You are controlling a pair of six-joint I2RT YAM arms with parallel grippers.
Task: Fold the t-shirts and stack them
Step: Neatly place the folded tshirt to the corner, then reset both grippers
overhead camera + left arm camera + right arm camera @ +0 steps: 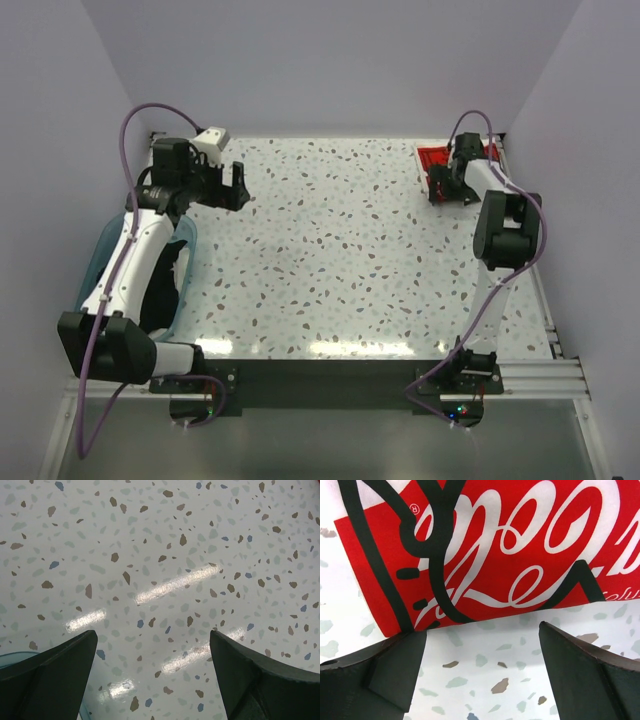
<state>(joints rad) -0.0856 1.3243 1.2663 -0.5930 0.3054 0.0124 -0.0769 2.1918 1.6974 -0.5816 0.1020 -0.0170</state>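
Poised with right gripper (481, 640) spread wide, empty, t-shirt (520, 555) edge just beyond the jaws, presumably to pinch it; left gripper (152, 635) likewise parted, empty.

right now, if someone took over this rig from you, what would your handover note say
Left hand: open, holding nothing, over bare table.
Right hand: open, holding nothing, low at the far right corner, just short of the white shirt's edge.
White shirt: lies flat, red print up, and seems folded small.
Dark cloth, probably the black shirt, is in the teal tub on the left.
Done: likely the first fold.
Left: take out the dark one, fold it, stack both.
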